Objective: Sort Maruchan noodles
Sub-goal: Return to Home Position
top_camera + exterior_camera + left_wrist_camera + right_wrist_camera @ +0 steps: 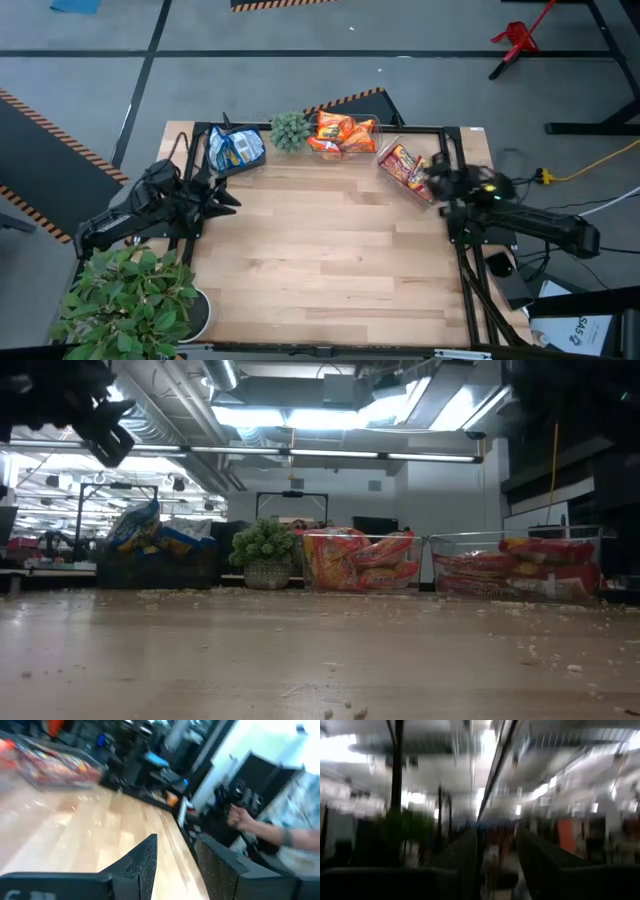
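The pale wooden slatted table (330, 250) lies mostly bare in the middle. The left arm rests over its left edge, the left gripper (176, 837) released, its fingers apart with nothing between. The right arm sits at the right edge near the far corner, the right gripper (496, 831) likewise spread and holding nothing.

A big leafy potted plant (125, 295) fills the near left corner. Along the far edge stand:
- a black bin (130, 570) with the blue-and-white glossy noodle packets (235, 150);
- a small round green plant (290, 130);
- a clear plastic bin (418, 575) of orange packets (345, 130);
- another clear bin (470, 543), at the right, of red packets (403, 165).

Beyond the table, a person's hand (240, 817) shows.
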You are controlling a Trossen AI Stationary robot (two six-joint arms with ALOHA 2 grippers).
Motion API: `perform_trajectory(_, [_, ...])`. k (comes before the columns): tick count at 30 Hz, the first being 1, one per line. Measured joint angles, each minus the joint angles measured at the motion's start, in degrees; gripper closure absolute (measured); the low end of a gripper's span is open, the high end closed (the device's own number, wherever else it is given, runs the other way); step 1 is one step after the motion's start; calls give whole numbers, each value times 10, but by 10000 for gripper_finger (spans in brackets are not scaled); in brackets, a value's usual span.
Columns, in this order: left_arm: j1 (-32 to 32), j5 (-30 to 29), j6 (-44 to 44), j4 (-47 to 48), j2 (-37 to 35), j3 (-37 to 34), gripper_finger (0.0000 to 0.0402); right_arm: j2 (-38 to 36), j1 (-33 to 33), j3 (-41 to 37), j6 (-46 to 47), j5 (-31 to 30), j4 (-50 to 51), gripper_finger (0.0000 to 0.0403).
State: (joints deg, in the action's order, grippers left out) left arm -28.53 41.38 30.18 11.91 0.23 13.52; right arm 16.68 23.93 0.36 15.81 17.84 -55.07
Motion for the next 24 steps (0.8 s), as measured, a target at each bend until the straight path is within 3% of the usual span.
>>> perform_trajectory(3, [0, 28, -38, 1, 0, -23, 269, 33, -21, 0, -29, 34, 120, 269])
perform_trajectory(7, [0, 22, -72, -28, 0, -65, 269, 65, -59, 0, -31, 18, 217, 269])
perform_trajectory(12, [0, -9, -89, -46, 1, -97, 269, 95, -105, 0, -71, -4, 240, 269])
perform_trajectory(17, [0, -23, -130, -48, 4, -98, 269, 93, -133, 0, -61, -69, 221, 269])
perform_trajectory(21, [0, -35, -129, -49, 6, -98, 269, 38, -123, 0, -48, -18, 107, 269])
perform_trajectory(24, [-1, -29, -128, -49, 4, -98, 269, -51, -93, 0, 19, 43, 156, 269])
